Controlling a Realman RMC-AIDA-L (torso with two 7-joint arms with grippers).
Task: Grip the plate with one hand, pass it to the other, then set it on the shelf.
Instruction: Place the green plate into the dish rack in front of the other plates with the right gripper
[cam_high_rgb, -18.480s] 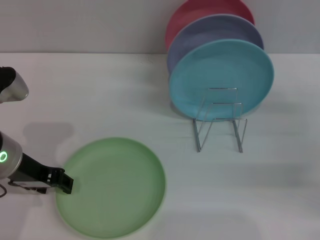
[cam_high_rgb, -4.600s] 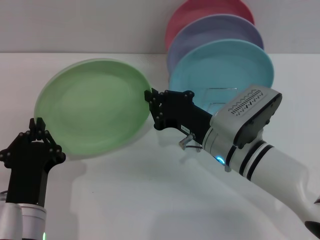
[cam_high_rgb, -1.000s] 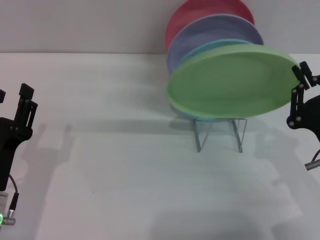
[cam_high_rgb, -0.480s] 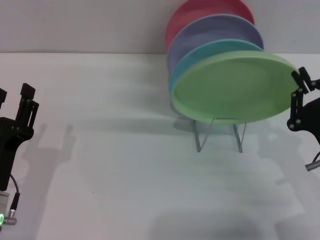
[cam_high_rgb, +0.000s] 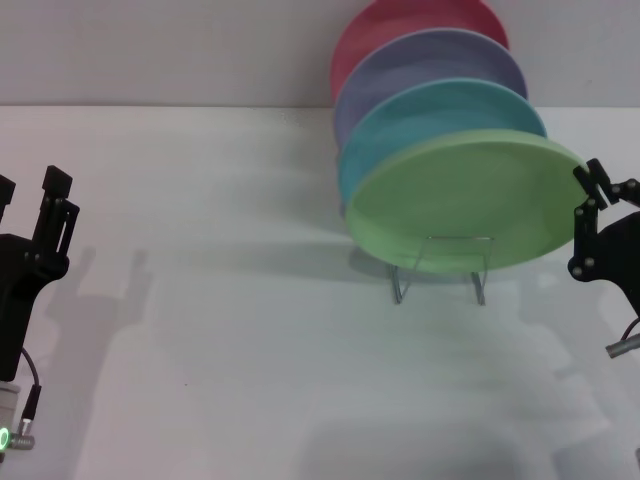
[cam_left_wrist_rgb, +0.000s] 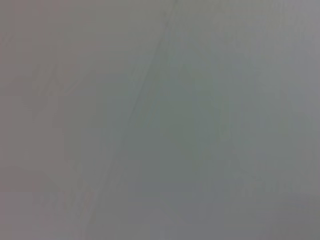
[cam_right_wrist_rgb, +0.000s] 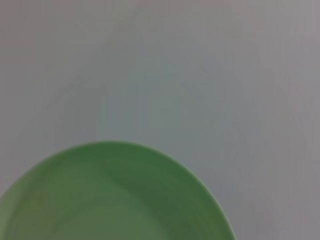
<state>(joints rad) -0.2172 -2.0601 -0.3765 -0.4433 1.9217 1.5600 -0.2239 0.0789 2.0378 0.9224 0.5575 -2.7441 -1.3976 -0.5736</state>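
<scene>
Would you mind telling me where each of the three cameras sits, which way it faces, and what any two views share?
Head view: from the robot's head, looking forward and down at the table; shows the left gripper, the right gripper on the green plate, and the wire rack.
Left wrist view: on the left arm, facing a blank grey surface; no body parts visible.
Right wrist view: on the right arm, looking at the green plate; no fingers visible.
Shared: head and right wrist views both show the green plate.

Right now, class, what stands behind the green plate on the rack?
Behind the green plate stand a turquoise plate, a lavender plate and a pink plate. Only their upper parts show; the green plate covers the rest.
</scene>
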